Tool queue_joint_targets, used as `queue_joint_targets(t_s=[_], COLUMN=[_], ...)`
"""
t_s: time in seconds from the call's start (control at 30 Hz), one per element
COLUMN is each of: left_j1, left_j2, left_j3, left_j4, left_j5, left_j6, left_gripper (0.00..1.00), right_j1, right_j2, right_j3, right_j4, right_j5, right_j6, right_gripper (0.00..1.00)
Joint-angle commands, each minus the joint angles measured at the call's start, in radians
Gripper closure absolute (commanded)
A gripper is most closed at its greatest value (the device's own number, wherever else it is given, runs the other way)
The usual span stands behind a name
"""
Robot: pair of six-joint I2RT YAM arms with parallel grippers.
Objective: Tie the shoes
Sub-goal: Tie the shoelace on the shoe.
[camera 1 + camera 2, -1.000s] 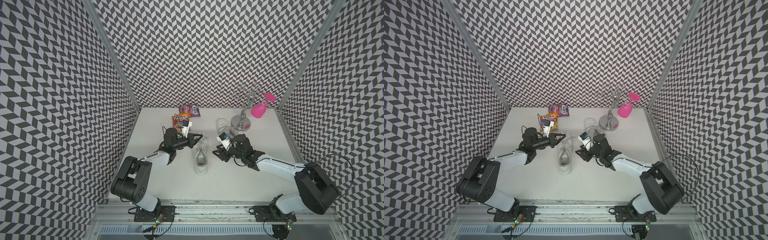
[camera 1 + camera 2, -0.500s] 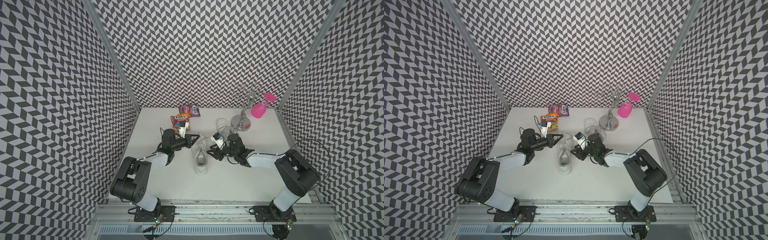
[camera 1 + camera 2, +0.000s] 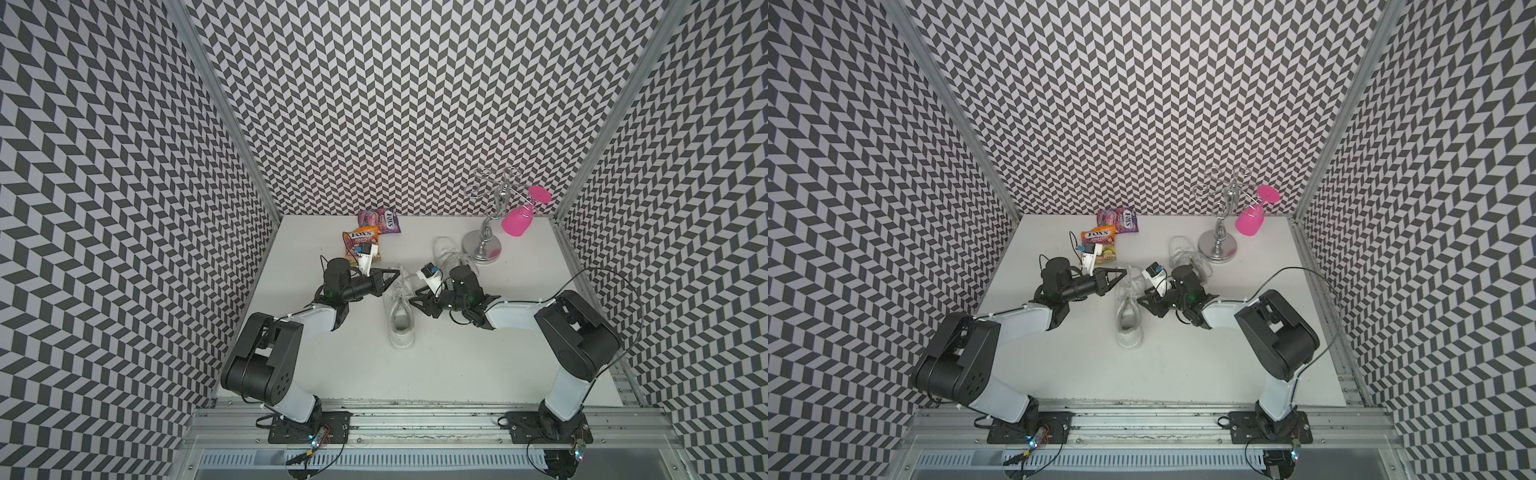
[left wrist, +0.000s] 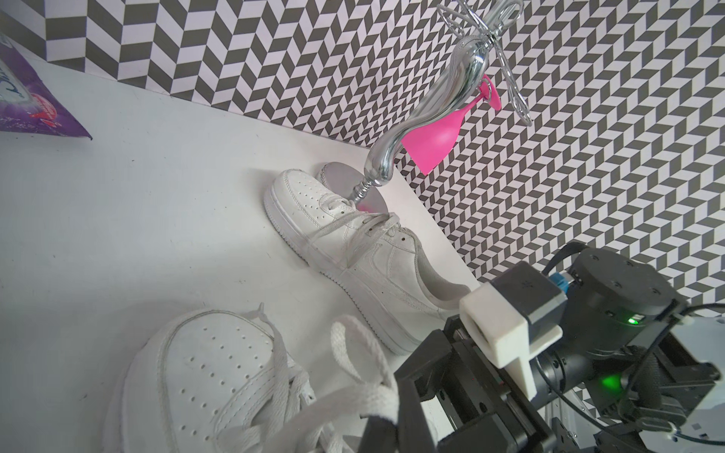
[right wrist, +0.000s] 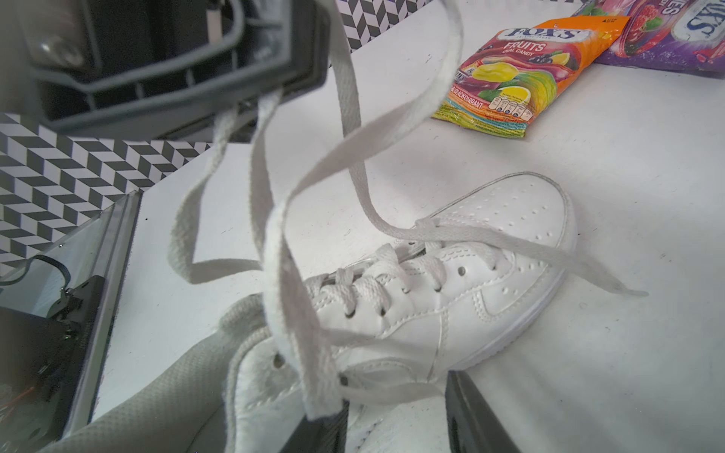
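At mid-table the near shoe (image 3: 401, 309) lies with its toe toward the back wall, and the right gripper (image 3: 417, 300), which a second ago hung just a little further to the right, is now hard against the shoe's right flank at the eyelets. The left gripper (image 3: 394, 273) has hardly shifted: it sits clenched on a lace loop (image 5: 219, 188) held up over the toe end. In the right wrist view the right jaws are parted, one beside a lace end (image 5: 314, 392) at the top eyelets; they have been narrowing, but whether they pinch it yet I cannot tell. This looks like the second grasp of the knot, with one strand held and the other being taken. The far shoe (image 3: 451, 255) rests by the metal stand (image 3: 482, 249), its laces seemingly bowed.
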Motion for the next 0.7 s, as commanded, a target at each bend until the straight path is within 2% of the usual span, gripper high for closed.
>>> queue_joint_targets(t_s=[0.0, 0.13, 0.23, 0.3, 0.47, 0.67], left_j1=[0.011, 0.016, 0.023, 0.03, 0.031, 0.031], left_j2=[0.022, 0.045, 0.06, 0.067, 0.092, 0.148], left_j3=[0.003, 0.005, -0.001, -0.009, -0.022, -0.019], left_j4=[0.082, 0.117, 0.16, 0.213, 0.339, 0.462], left_j5=[0.043, 0.057, 0.07, 0.075, 0.09, 0.102], left_j6=[-0.036, -0.06, -0.085, -0.114, -0.169, -0.244], left_gripper=[0.95, 0.94, 0.9, 0.82, 0.67, 0.61], right_j1=[0.009, 0.009, 0.009, 0.007, 0.009, 0.026], right_j2=[0.023, 0.029, 0.007, -0.031, -0.112, -0.193], right_j3=[0.021, 0.019, 0.009, -0.013, -0.044, -0.075], right_j4=[0.085, 0.106, 0.085, 0.068, -0.006, -0.086], right_j5=[-0.039, -0.057, -0.034, 0.008, 0.057, 0.071], right_j6=[0.011, 0.011, -0.001, -0.006, -0.005, 0.009], right_gripper=[0.61, 0.72, 0.91, 1.0, 1.0, 1.0])
